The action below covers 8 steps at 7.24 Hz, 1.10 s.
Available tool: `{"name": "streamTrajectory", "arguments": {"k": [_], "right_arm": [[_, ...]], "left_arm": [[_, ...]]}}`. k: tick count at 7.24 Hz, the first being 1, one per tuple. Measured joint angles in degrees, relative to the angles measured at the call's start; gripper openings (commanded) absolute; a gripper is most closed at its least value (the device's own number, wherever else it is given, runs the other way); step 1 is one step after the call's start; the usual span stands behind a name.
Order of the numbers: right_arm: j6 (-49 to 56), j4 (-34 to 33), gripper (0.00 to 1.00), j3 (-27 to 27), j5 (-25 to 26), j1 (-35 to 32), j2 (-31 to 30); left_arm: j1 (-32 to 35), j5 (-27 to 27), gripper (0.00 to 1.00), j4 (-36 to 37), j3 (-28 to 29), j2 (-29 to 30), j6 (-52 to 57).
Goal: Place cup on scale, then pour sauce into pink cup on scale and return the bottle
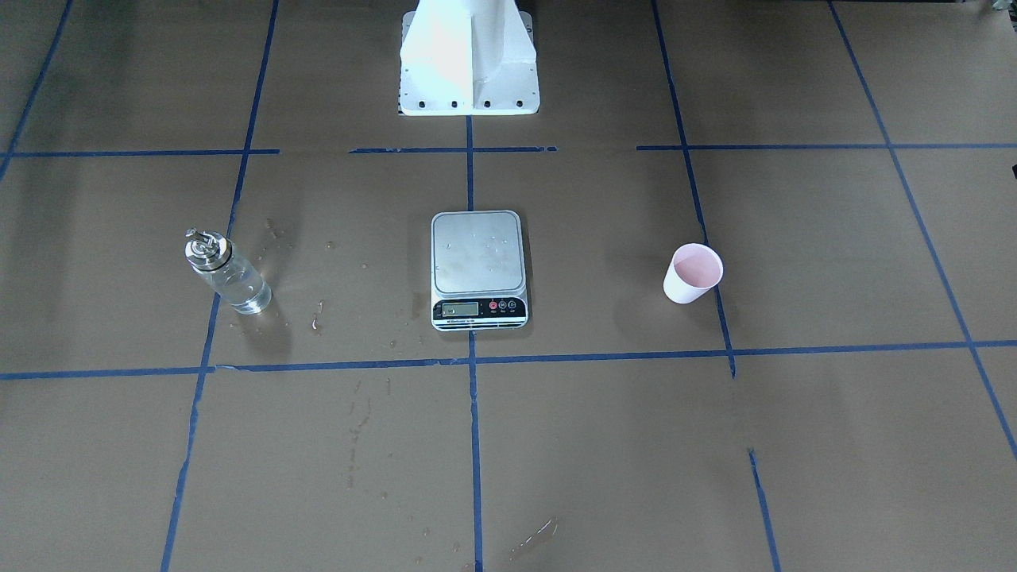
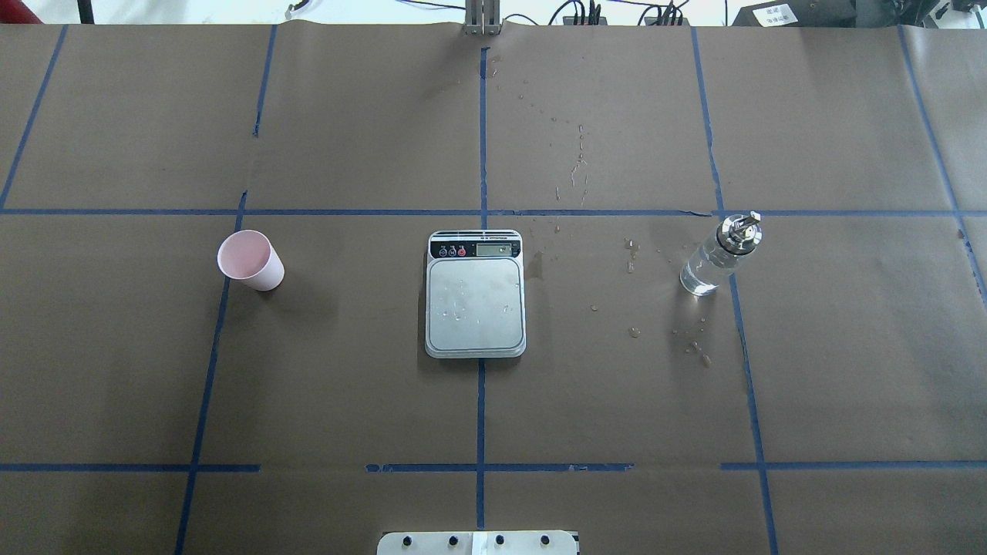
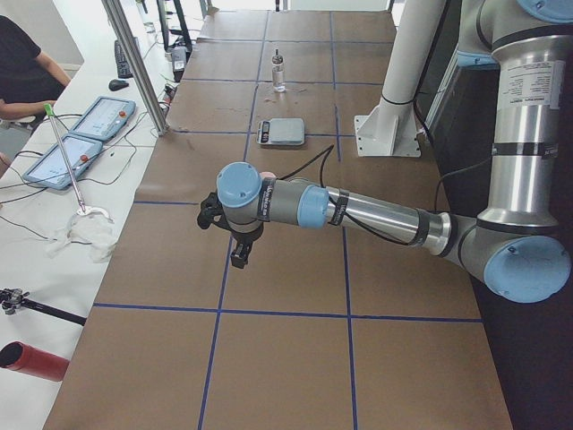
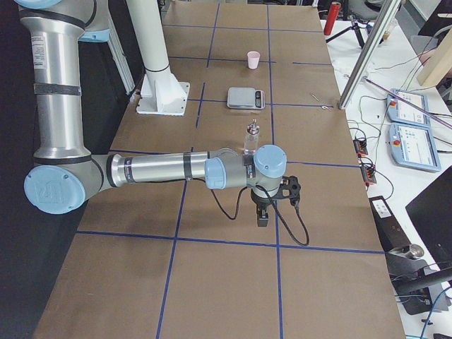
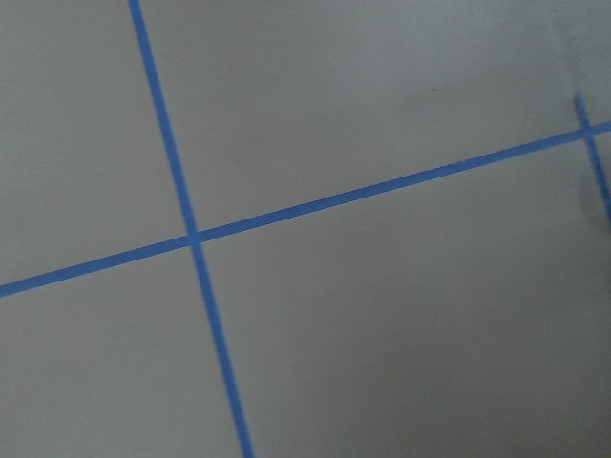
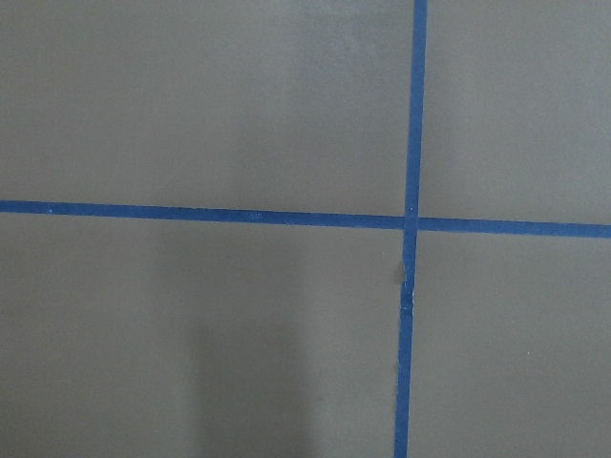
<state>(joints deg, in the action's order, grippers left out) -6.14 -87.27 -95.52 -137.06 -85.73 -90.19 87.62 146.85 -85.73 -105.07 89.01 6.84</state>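
The pale pink cup (image 1: pixel 693 274) stands upright on the brown paper, apart from the scale, on the robot's left side (image 2: pixel 250 260). The scale (image 1: pixel 479 266) lies in the middle (image 2: pixel 476 297) with a bare silver platform that carries a few droplets. The clear glass bottle (image 1: pixel 226 272) with a silver pourer cap stands on the robot's right side (image 2: pixel 719 254) and holds clear sauce. My left gripper (image 3: pixel 237 255) and right gripper (image 4: pixel 263 215) hang over the table's ends, far from all three. They are both open. Both wrist views show only paper and tape.
The robot's white base (image 1: pixel 469 56) stands behind the scale. Droplets (image 2: pixel 632 254) spot the paper between scale and bottle. Blue tape lines (image 1: pixel 474 359) grid the table. A side bench with tablets (image 3: pixel 98 121) and a seated person (image 3: pixel 22 67) runs along the far edge.
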Motion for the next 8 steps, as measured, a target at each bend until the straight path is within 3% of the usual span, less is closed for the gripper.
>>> {"name": "streamTrajectory", "arguments": {"k": [1,3,5,8], "right_arm": [[0.0,3.1,1.0,1.5,-0.1,0.2,-0.4],[0.1,9.5,1.0,3.2,-0.2,0.5,-1.8],[-0.2,14.0,1.0,3.4,-0.3,0.8,-2.9],[-0.4,15.2,1.0,3.6,-0.3,1.8,-3.1]], "left_arm": [[-3.0,1.6,1.0,-1.5,-2.1,0.2,-5.4],[-12.2,-0.1,1.0,-7.1,-5.7,1.5,-22.0],[-20.8,-4.1,1.0,-13.6,-6.3,3.2,-36.1],[-33.0,-13.6,1.0,-15.5,-3.5,11.2,-52.5]]}}
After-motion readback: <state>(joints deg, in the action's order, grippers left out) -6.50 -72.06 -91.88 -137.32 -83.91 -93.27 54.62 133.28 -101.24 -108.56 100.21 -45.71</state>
